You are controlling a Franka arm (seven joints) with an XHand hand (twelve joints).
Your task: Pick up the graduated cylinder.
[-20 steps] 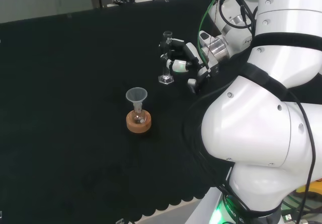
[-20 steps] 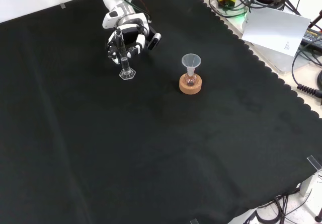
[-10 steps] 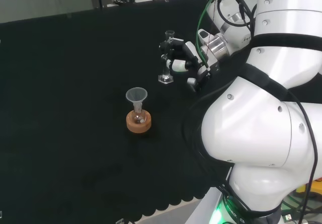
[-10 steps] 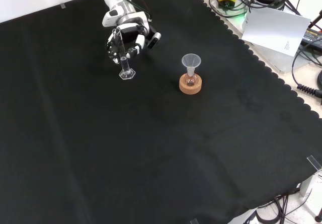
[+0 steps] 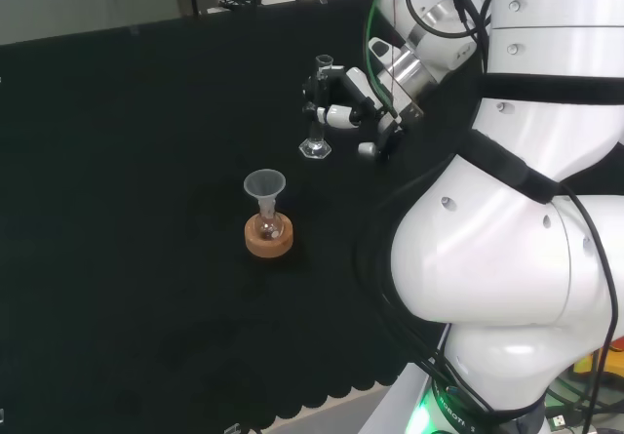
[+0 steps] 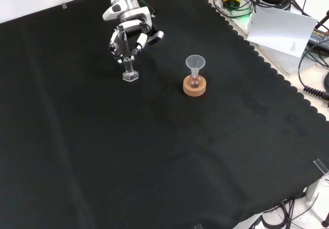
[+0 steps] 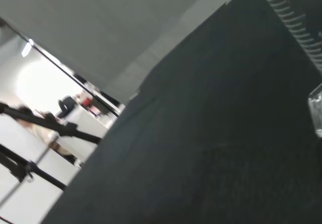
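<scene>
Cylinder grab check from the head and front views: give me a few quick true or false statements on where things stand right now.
1. The hand has its fingers curled round the cylinder. True.
2. The cylinder lies flat on the cloth. False: it is upright in the hand.
3. A funnel sits in the flask on the cork ring. True.
4. The hand is touching the funnel. False: the two are clearly apart.

No text, label or number can be read in any view. The white sheet of paper (image 6: 286, 32) at the front view's upper right carries a small line of print — too small to make out. The graduated cylinder (image 7: 294, 22) shows marks in the wrist view — no figures.
</scene>
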